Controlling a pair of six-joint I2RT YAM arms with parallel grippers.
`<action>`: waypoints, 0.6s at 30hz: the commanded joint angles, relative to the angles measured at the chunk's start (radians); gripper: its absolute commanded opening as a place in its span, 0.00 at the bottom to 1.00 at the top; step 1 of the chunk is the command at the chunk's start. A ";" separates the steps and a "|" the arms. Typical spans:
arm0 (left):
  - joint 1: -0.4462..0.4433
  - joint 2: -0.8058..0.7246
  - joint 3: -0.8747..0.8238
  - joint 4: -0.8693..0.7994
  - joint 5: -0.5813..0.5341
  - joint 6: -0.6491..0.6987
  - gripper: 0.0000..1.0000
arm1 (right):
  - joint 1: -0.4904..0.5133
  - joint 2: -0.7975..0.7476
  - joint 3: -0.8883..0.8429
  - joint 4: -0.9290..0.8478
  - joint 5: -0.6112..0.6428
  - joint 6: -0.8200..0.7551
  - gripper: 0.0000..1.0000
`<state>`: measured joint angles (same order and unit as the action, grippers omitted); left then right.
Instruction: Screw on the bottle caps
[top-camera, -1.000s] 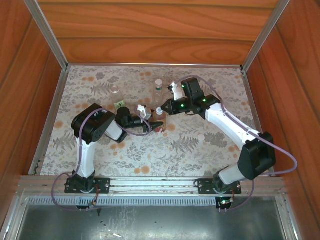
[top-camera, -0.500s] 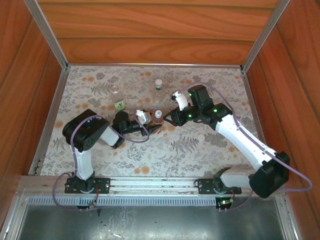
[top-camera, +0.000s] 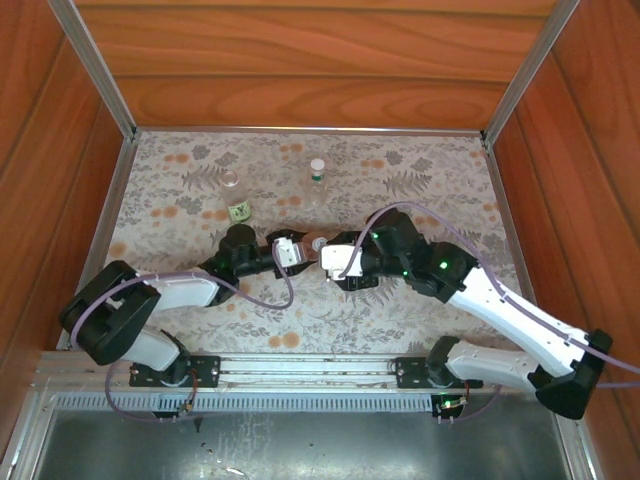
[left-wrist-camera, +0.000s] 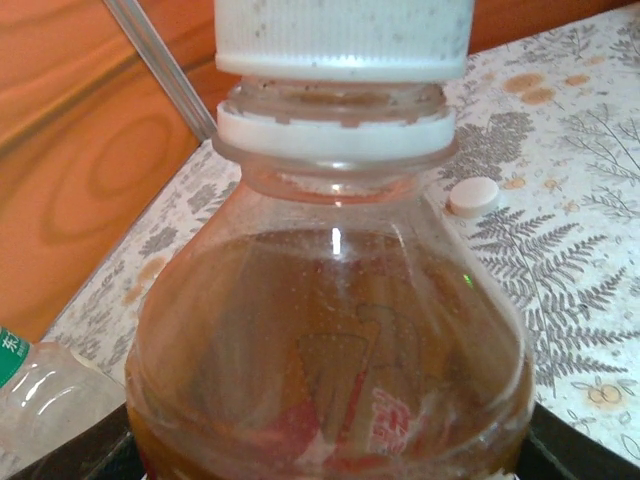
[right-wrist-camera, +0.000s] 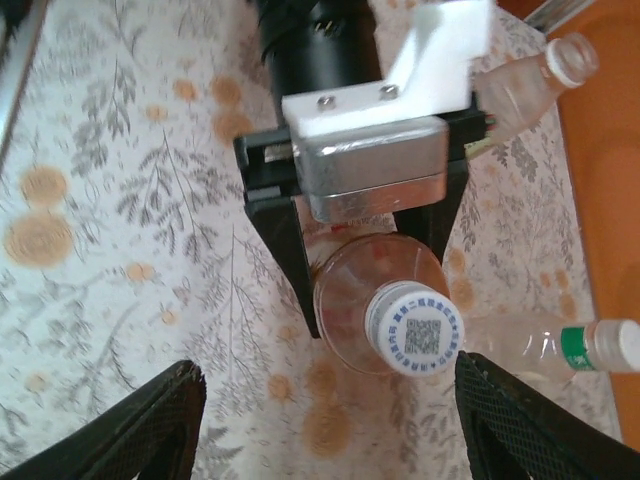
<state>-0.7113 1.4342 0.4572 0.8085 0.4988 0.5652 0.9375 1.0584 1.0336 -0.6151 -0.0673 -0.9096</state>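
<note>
Above the middle of the flower-patterned worktop (top-camera: 440, 170) the amber bottle (top-camera: 318, 243) is held upright with a white cap (right-wrist-camera: 412, 330) on its neck. The cap's top carries a printed square code. In the left wrist view a strip of clear neck shows between the cap's lower edge and the white collar ring beneath it. The left claw (right-wrist-camera: 375, 290) grips the bottle's body, with one black finger (right-wrist-camera: 285, 250) on each side. The right claw (right-wrist-camera: 325, 385) is poised over the cap with its fingers spread wide, touching neither cap nor bottle and holding nothing. A loose cap (left-wrist-camera: 473, 196) lies flat on the mat just beyond the bottle. Farther toward the back wall are a capped clear bottle (top-camera: 317, 178) with a green band and, to its left, an open clear bottle (top-camera: 232, 185) with a greenish label, both well apart from the claws.
</note>
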 joint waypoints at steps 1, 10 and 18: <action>-0.007 -0.053 -0.012 -0.155 0.014 0.080 0.61 | 0.025 0.059 0.037 -0.025 0.098 -0.149 0.66; -0.017 -0.097 -0.023 -0.204 0.015 0.100 0.61 | 0.035 0.150 0.081 -0.007 0.080 -0.129 0.48; -0.018 -0.122 -0.035 -0.209 0.000 0.102 0.61 | 0.035 0.171 0.082 0.007 0.083 -0.116 0.43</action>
<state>-0.7219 1.3403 0.4374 0.6125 0.4938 0.6472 0.9630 1.2186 1.0954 -0.6113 0.0097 -0.9974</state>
